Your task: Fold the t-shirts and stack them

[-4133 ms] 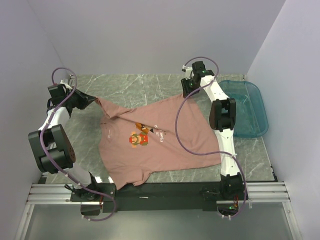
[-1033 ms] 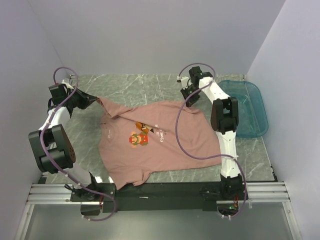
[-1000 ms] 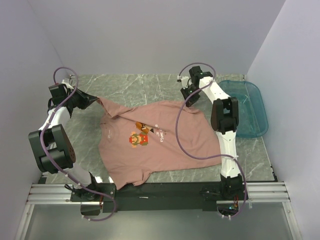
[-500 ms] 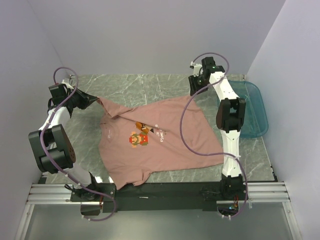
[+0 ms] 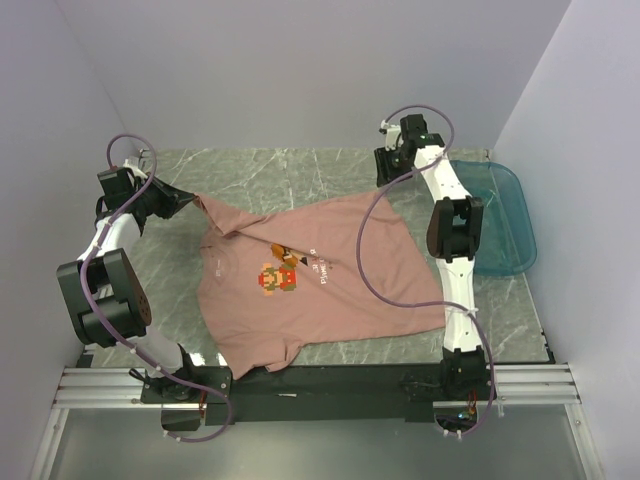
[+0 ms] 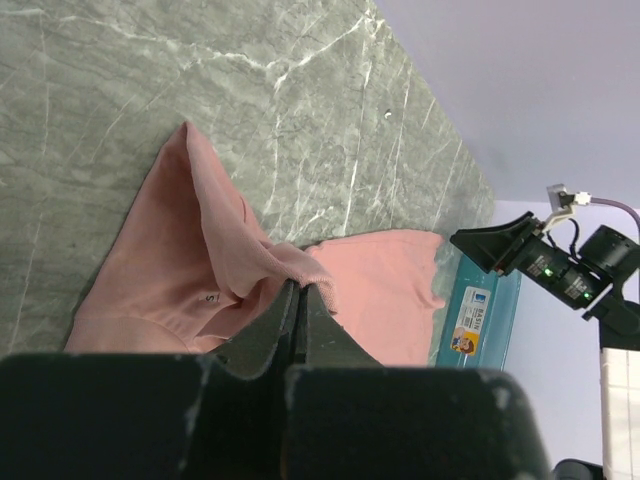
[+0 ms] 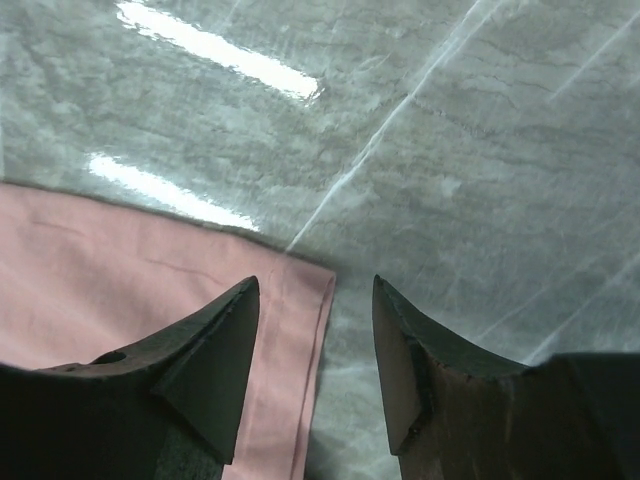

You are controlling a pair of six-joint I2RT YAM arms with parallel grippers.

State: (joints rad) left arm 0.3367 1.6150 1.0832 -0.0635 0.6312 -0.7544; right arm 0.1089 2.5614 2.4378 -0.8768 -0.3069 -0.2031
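T-shirt lies near teal tub; purple cable crosses it.

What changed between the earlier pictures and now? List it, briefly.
The right gripper opened, let go of the dusty-pink t-shirt at its far right corner and drew back toward the far right. That corner now lies flat on the table, drawn slightly further right. The left gripper stayed shut on the shirt's far left end, and the teal tub did not move.

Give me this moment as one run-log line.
left hand: shut on dusty-pink cotton t-shirt at far-left edge | right hand: open above its far-right corner, holding nothing | shirt: not yet folded
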